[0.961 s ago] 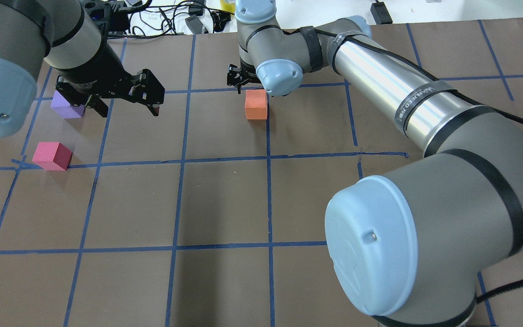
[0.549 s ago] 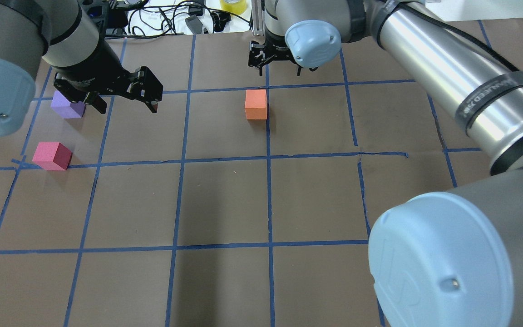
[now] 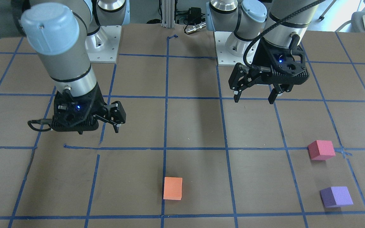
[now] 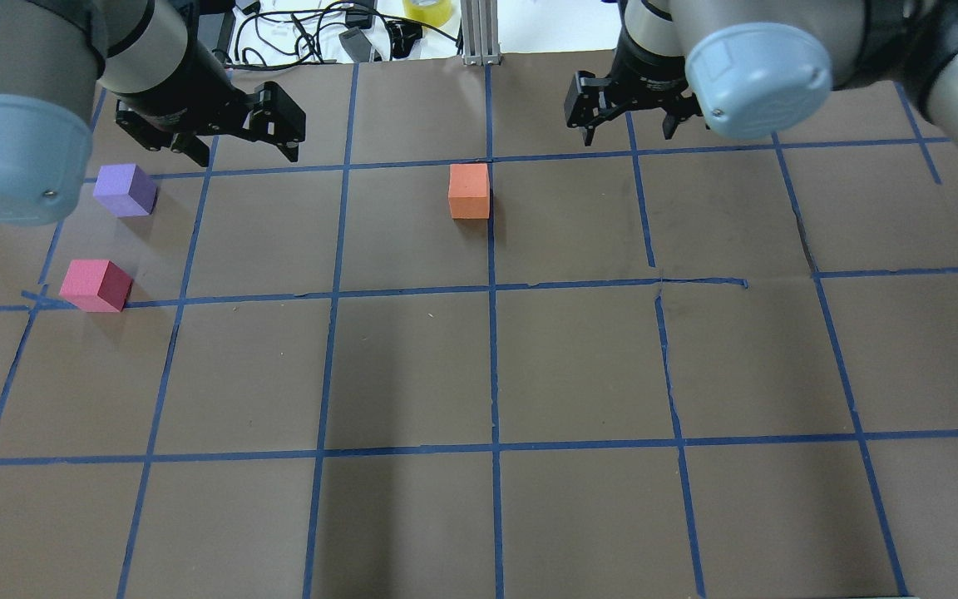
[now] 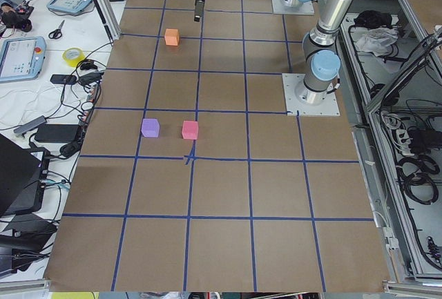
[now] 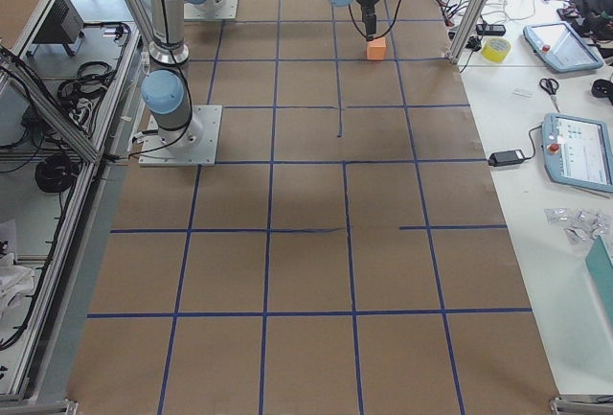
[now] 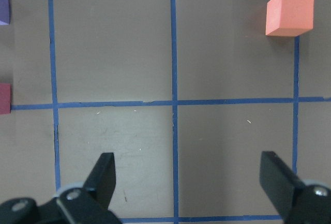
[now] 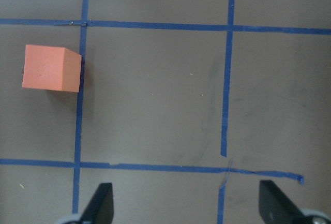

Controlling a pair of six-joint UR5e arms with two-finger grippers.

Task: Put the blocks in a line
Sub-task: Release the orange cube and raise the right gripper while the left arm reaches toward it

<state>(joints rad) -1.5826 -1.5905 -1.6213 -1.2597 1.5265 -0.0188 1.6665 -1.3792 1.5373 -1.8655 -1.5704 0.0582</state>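
The orange block (image 4: 469,190) sits near the table's far middle, on a blue tape line. The purple block (image 4: 125,190) and the pinkish-red block (image 4: 95,285) sit apart at the far left, the purple one farther back. My left gripper (image 4: 238,150) is open and empty, hovering high in front and right of the purple block. My right gripper (image 4: 627,133) is open and empty, hovering in front and right of the orange block. The right wrist view shows the orange block (image 8: 51,69) at upper left, outside the open jaws. The left wrist view shows it (image 7: 289,13) at upper right.
The brown table carries a grid of blue tape lines (image 4: 329,293). Cables, a yellow tape roll (image 4: 427,10) and an aluminium post (image 4: 476,33) lie beyond the far edge. The arm base plates (image 3: 105,41) stand on the robot's side.
My right gripper has lifted off the orange block and swung away to the far right. My left gripper has moved back from the purple block, which now shows fully.
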